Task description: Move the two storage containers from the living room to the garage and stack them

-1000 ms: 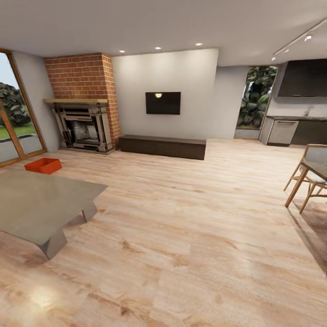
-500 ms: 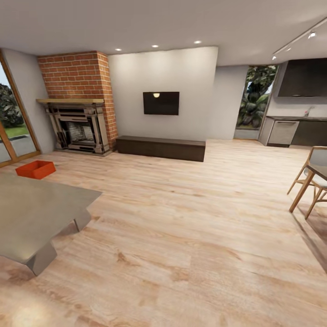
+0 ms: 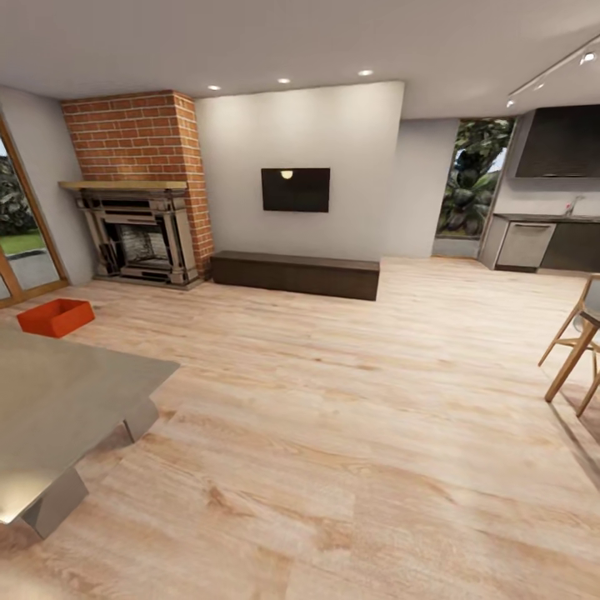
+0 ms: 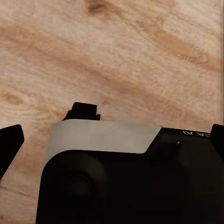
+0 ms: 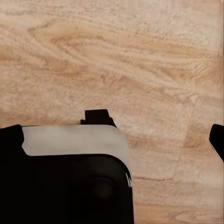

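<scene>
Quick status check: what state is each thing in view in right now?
Orange-red rectangular storage container: upright, open top, on the light wood-plank floor near the fireplace.
Wall-mounted black TV: screen dark.
Red brick fireplace: no fire visible.
Low dark wood console: closed front.
Grey low table: standing.
Left gripper: open, holding nothing.
Right gripper: open, holding nothing.

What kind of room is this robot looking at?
It looks like a home living room: a red brick fireplace, a wall-mounted black TV above a low dark console, and a light wood-plank floor. A kitchen area seems to adjoin it.
</scene>
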You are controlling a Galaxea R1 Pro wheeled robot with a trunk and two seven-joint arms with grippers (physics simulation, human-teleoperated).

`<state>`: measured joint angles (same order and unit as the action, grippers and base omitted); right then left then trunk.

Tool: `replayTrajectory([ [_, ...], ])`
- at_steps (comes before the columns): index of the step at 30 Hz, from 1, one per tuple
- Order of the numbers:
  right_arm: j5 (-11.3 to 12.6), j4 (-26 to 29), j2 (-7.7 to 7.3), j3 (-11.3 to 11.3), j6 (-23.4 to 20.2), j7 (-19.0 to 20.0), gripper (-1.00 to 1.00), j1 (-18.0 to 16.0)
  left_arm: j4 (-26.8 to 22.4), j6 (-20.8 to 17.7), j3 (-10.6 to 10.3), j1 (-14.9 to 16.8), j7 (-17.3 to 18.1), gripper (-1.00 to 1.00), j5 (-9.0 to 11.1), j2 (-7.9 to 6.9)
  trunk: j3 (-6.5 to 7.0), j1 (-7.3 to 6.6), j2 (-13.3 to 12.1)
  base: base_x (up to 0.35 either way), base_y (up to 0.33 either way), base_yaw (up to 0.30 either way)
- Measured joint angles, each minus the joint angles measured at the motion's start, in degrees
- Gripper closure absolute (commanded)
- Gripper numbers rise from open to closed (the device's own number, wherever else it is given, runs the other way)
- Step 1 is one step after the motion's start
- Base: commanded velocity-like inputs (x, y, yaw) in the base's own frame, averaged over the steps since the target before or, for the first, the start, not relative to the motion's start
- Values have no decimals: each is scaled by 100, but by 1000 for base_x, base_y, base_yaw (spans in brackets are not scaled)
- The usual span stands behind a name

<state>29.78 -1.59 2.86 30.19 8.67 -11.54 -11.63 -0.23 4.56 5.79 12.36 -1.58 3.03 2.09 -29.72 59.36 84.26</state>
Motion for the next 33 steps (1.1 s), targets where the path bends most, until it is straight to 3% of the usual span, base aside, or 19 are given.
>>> replayTrajectory([
  [33, 27, 0, 14, 0, 15, 0, -100, 0, 0, -6, 2, 0, 3, -100, 0, 0, 0, 0, 0, 324, 0, 0],
])
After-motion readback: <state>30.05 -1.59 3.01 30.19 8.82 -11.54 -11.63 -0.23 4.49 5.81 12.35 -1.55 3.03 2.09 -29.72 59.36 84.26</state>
